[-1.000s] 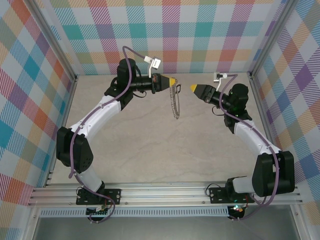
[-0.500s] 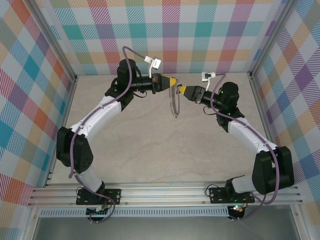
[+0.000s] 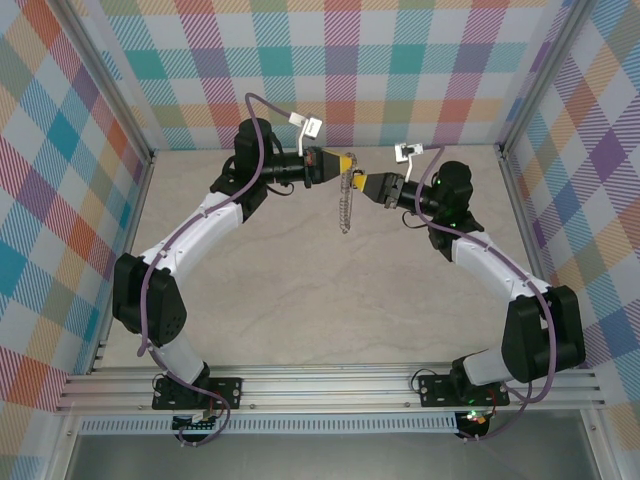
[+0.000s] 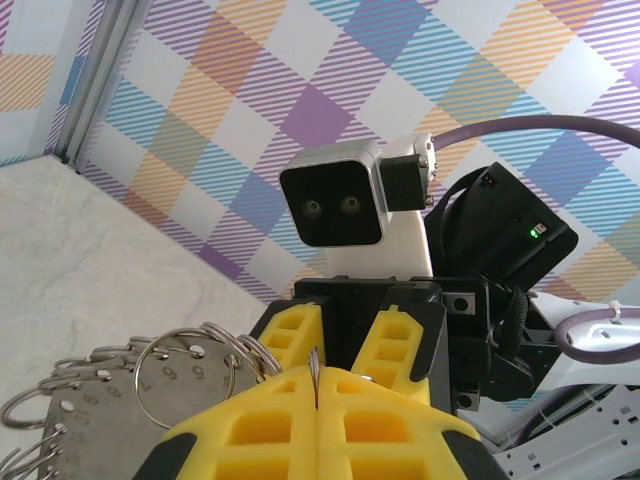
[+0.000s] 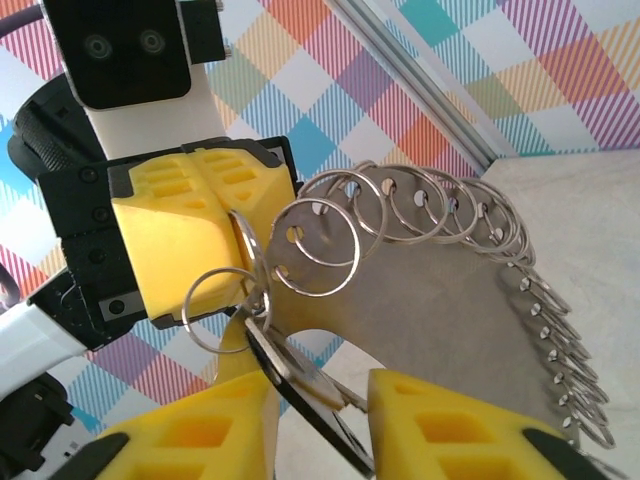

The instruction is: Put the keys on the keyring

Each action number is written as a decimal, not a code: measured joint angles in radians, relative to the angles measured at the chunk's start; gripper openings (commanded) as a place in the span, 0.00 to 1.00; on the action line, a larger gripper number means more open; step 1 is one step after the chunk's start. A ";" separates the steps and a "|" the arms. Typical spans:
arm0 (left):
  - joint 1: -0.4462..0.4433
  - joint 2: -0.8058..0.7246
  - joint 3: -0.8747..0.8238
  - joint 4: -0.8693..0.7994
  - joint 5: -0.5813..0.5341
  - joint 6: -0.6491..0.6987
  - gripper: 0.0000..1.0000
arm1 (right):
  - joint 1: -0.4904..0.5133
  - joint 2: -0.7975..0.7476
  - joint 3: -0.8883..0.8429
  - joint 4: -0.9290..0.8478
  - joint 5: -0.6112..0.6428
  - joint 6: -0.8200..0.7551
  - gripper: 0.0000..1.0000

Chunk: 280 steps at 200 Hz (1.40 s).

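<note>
Left tool (image 4: 315, 378): bottom centre of the left wrist view. Its yellow pads are pressed together on one thin wire loop of the keyring, and the wire stands up out of the seam.
Right tool (image 5: 320, 392): along the bottom edge of the right wrist view, nose to nose with my left tool. Its pads stand apart with the key lying slantwise in the gap, and I cannot tell whether they pinch it.
Key (image 5: 300, 378): lower centre of the right wrist view, with a dark rim and a silvery face. Its head is up against a small loop just beside the left pads, and I cannot tell whether it is threaded on that loop.
Keyring (image 5: 430, 310): a flat grey plate fringed with many small split loops, in the right half of that view. From above it hangs edge-on at upper centre, between my two tools and over the table (image 3: 300, 290).
Handling, key: I judge it light, stiff and smooth, likely to swivel or slip in a loose pinch. I would hold it flat across the head and leave the hole free.
Handling, keyring: the plate looks rigid, but the loops look like thin, springy wire that dangles. I would grip close to the loop being worked, so it cannot twist away.
</note>
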 measured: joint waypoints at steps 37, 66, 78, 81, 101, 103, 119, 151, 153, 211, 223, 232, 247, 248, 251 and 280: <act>0.000 0.000 0.000 0.000 -0.004 -0.004 0.00 | 0.000 -0.003 0.000 0.008 -0.018 -0.001 0.03; 0.000 0.000 0.000 0.002 -0.004 -0.007 0.00 | 0.000 -0.003 0.000 0.008 -0.029 0.000 0.00; 0.000 -0.002 -0.003 0.005 -0.004 -0.008 0.00 | 0.000 -0.003 0.000 0.008 -0.032 0.001 0.00; 0.000 -0.002 -0.004 0.006 -0.004 -0.008 0.00 | 0.000 -0.003 0.000 0.008 -0.033 0.001 0.00; 0.000 -0.010 -0.018 0.016 -0.005 -0.011 0.00 | 0.004 -0.003 0.000 0.008 -0.040 0.001 0.00; 0.000 -0.010 -0.019 0.017 -0.004 -0.011 0.00 | 0.005 -0.003 0.000 0.008 -0.040 0.001 0.00; 0.000 -0.014 -0.024 0.027 -0.004 -0.011 0.00 | 0.011 -0.004 0.000 0.008 -0.042 0.000 0.00; 0.000 -0.021 -0.037 0.036 -0.005 -0.019 0.00 | 0.034 -0.004 0.000 -0.002 -0.049 -0.005 0.00; 0.000 -0.021 -0.038 0.038 -0.005 -0.020 0.00 | 0.036 -0.004 0.000 -0.003 -0.050 -0.005 0.00; -0.002 -0.026 -0.051 0.053 -0.006 -0.037 0.00 | 0.053 -0.004 0.010 -0.043 -0.051 -0.031 0.00; -0.002 -0.030 -0.056 0.054 -0.013 -0.037 0.00 | 0.053 -0.005 0.010 -0.054 -0.044 -0.037 0.19; -0.002 -0.032 -0.061 0.054 -0.016 -0.037 0.00 | 0.053 -0.009 0.009 -0.071 -0.035 -0.041 0.29; -0.003 -0.032 -0.066 0.057 -0.026 -0.037 0.00 | 0.053 -0.024 0.007 -0.105 -0.010 -0.055 0.48; -0.004 -0.032 -0.067 0.057 -0.029 -0.037 0.00 | 0.053 -0.026 0.007 -0.105 -0.009 -0.056 0.49; -0.004 -0.032 -0.069 0.058 -0.031 -0.037 0.00 | 0.053 -0.029 0.006 -0.109 -0.006 -0.061 0.50; -0.007 -0.034 -0.103 0.089 -0.056 -0.051 0.00 | 0.052 -0.098 -0.016 -0.172 0.053 -0.077 0.61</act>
